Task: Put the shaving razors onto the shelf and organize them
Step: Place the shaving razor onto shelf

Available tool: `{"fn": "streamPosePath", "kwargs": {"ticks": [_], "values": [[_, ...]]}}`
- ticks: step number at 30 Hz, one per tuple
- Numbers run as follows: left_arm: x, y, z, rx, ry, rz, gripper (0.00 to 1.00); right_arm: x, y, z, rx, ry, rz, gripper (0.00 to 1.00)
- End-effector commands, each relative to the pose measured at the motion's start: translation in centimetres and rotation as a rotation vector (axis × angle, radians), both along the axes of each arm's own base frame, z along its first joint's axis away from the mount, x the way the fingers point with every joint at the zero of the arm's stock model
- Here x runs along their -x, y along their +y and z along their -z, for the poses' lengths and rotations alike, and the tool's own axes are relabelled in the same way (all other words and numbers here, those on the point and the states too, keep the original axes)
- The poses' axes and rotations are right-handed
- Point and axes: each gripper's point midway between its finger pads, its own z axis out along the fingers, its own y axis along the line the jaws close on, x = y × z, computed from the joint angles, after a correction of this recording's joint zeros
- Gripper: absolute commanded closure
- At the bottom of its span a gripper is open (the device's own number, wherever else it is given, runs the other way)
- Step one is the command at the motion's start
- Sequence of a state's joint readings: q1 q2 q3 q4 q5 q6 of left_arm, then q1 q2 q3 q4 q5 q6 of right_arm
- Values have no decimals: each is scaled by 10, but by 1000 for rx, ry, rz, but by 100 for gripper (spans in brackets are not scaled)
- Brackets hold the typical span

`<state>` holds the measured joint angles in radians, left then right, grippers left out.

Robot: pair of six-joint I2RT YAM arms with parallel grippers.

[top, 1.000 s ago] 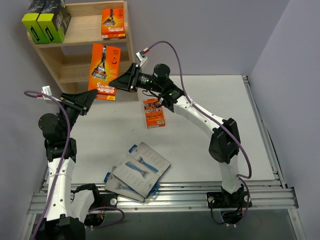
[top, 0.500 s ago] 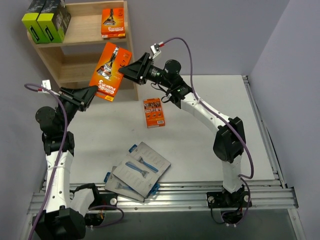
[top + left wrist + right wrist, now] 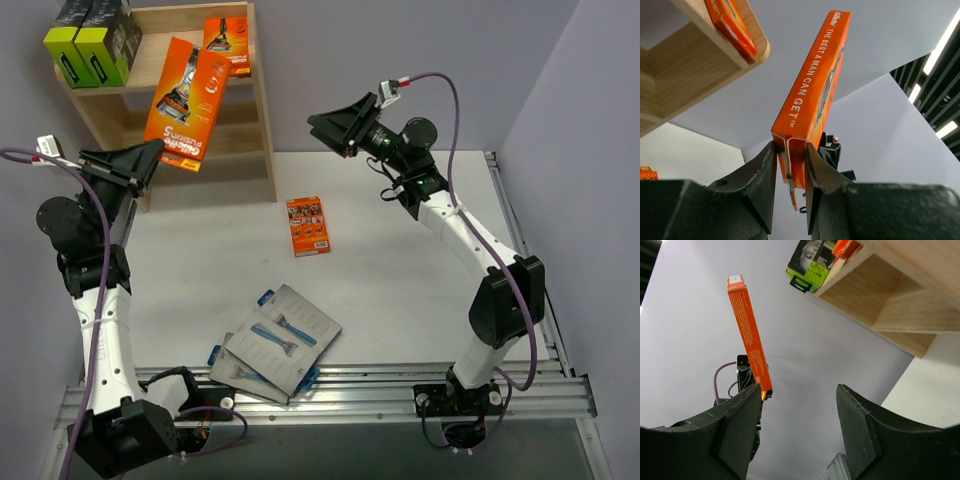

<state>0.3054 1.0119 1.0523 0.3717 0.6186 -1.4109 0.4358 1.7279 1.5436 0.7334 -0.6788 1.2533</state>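
One shelf (image 3: 262,110) of two tiers stands just beyond the left gripper (image 3: 140,165). There are three orange packs. One is large, and the left gripper clamps its lower edge between both fingers and holds this large orange pack (image 3: 185,100) up and tilted in front of the top tier. Two grey cards (image 3: 290,335) overlap on the table (image 3: 420,290), well below and to the right of the left gripper, near the arm bases. Two black boxes (image 3: 100,40) with lime-green faces sit side by side on the top tier, above and just left of the held pack. The other two are small orange packs. One (image 3: 235,45) stands on the top tier, partly hidden behind the held pack. The other (image 3: 308,226) lies flat on the table, below and slightly left of the right gripper (image 3: 335,125). The right gripper has its jaws spread with nothing between them and hangs in the air well to the right of the held pack. A second ago both grippers had the large pack between them, low in front of the bottom tier. Since then the right gripper has let go and drawn off to the right, and the left gripper alone has lifted the pack to the height of the top tier. The cards, boxes and small packs lie as before.
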Motion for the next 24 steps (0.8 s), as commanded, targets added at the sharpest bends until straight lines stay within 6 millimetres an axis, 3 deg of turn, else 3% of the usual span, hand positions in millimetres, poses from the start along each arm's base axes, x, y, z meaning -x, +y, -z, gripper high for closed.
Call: {"fn": "streamPosePath", "kwargs": {"ticks": [1,8,15,19,24], "values": [[11,15,-54,-6,-142,-53,98,28,-29,-38,-37,-138,-12,43],[-17,62,-75,39,-138,-233,98,22,-59,-21,-8,-123,12,42],[-53,90,-69,21,-78,-365,98,19,-92,-3,-3,-108,38,41],[-70,94,-62,21,-36,-399,98,14,-110,7,5,-95,66,41],[-96,84,-55,20,2,-389,98,12,-120,17,2,-79,69,41]]}}
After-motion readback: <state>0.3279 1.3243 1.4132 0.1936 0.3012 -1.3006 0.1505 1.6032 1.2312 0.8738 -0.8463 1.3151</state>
